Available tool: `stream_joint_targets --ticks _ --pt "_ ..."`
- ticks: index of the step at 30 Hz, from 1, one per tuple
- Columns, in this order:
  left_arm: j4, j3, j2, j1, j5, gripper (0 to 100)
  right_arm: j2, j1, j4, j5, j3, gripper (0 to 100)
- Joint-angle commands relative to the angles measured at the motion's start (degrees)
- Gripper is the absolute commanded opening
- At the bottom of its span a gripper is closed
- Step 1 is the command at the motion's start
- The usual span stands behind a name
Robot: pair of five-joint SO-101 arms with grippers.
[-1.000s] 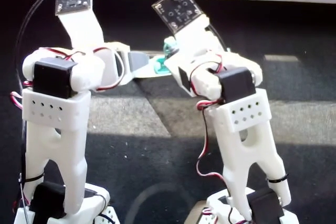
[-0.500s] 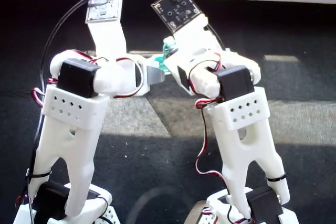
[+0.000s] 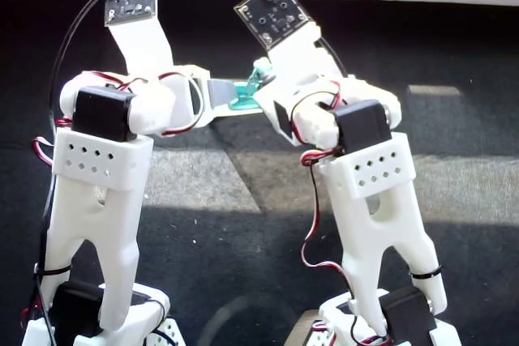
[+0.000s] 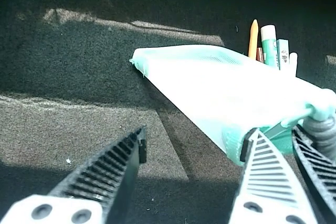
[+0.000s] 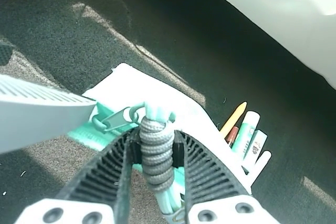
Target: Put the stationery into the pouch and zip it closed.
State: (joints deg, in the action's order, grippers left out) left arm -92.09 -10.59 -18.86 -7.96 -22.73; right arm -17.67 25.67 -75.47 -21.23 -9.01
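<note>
**Zip pull gripped, pouch not yet braced**

The mint mesh pouch (image 4: 220,87) is hanging from the right gripper above the dark tabletop (image 4: 79,103), toward its far edge, between the two arms. Stationery (image 4: 269,43), an orange pencil (image 4: 253,38) among it, is showing just past the pouch's far end; whether it is fully inside cannot be told.

The grey cord pull (image 5: 156,148), tied to the zip slider (image 5: 113,121), is being clamped between the jaws of the right gripper (image 5: 156,145). The left gripper (image 4: 196,135) is being held raised at the pouch's near end. Its jaws are wide apart, with one touching the fabric edge and nothing grasped.

For a clean closure, the pouch end is probably best pinched by the left jaws before the cord is drawn. The pull is best kept along the zip line and lowered to the tabletop. Otherwise the whole pouch is likely to be dragged, and any protruding stationery caught in the teeth.
</note>
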Motion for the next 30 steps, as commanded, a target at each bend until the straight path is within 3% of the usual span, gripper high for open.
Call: stream_joint_targets --ticks 1,15,17,22,30 --pt "1.3 -0.1 -0.1 0.7 -0.5 30 -0.1 -0.7 0.2 -0.5 -2.2 0.5" --pt "5.2 7.3 -0.7 -2.3 -0.5 30 -0.3 -0.7 -0.1 -0.5 -2.2 0.5" --pt "5.4 7.3 -0.7 -2.4 -0.5 25 -0.4 -0.7 -0.2 -0.5 -2.2 0.5" --pt "5.4 7.3 -0.7 -2.4 -0.2 0 -0.4 -0.7 -0.2 -0.4 -2.2 0.5" --pt "1.8 -2.2 -0.8 -2.3 -0.5 1 -2.1 -0.7 -1.5 -0.2 -8.8 0.5"
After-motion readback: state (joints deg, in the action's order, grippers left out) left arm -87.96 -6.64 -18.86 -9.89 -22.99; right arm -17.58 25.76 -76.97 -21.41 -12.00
